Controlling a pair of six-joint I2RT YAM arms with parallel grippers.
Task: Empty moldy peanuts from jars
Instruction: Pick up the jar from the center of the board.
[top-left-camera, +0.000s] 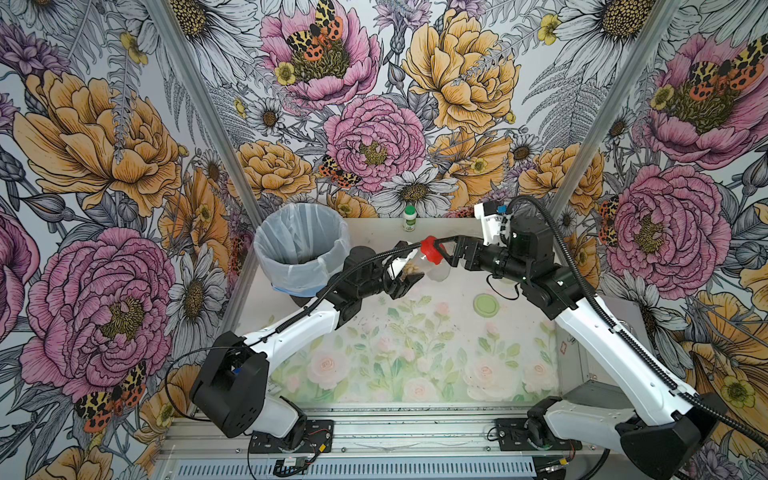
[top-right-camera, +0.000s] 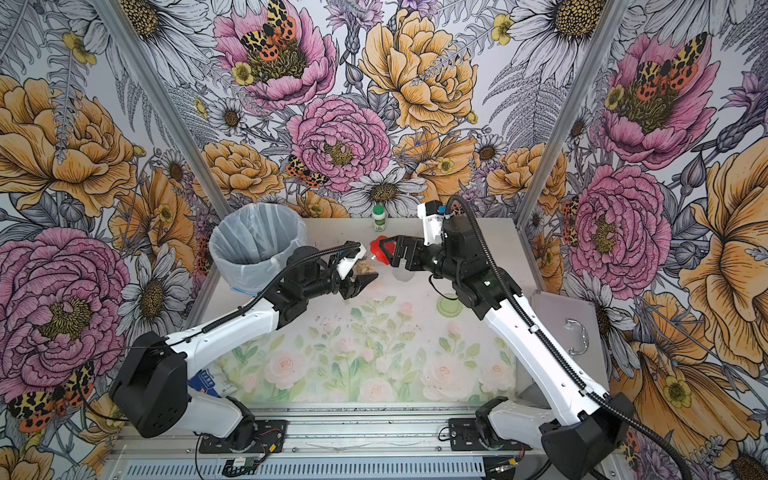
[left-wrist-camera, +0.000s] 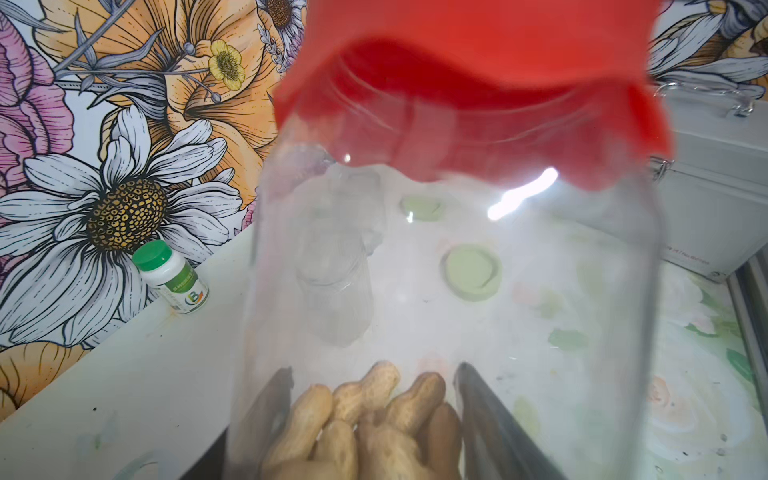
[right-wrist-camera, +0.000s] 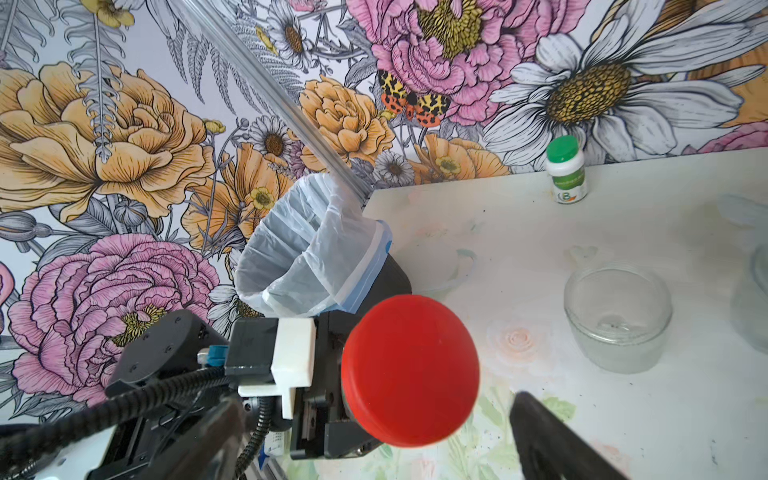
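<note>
My left gripper (top-left-camera: 405, 282) (left-wrist-camera: 374, 374) is shut on the base of a clear jar (left-wrist-camera: 457, 249), held above the table and tipped toward the right arm. Its red lid (top-left-camera: 432, 249) (right-wrist-camera: 409, 370) is on. The moldy peanuts (left-wrist-camera: 374, 415) (top-right-camera: 363, 266) are heaped at the jar's bottom, between my left fingers. My right gripper (top-left-camera: 436, 251) (right-wrist-camera: 380, 411) stands open around the red lid, its fingers wide on either side and apart from it. An empty lidless jar (right-wrist-camera: 617, 320) (top-left-camera: 438, 272) stands on the table just beyond. Part of another jar (right-wrist-camera: 756, 291) shows at the frame edge.
A bin lined with a white bag (top-left-camera: 301, 245) stands at the table's back left. A small white bottle with a green cap (top-left-camera: 409, 219) is against the back wall. Two pale green lids (left-wrist-camera: 471, 272) (left-wrist-camera: 422, 208) lie on the table. A metal case (top-right-camera: 561, 328) sits at the right.
</note>
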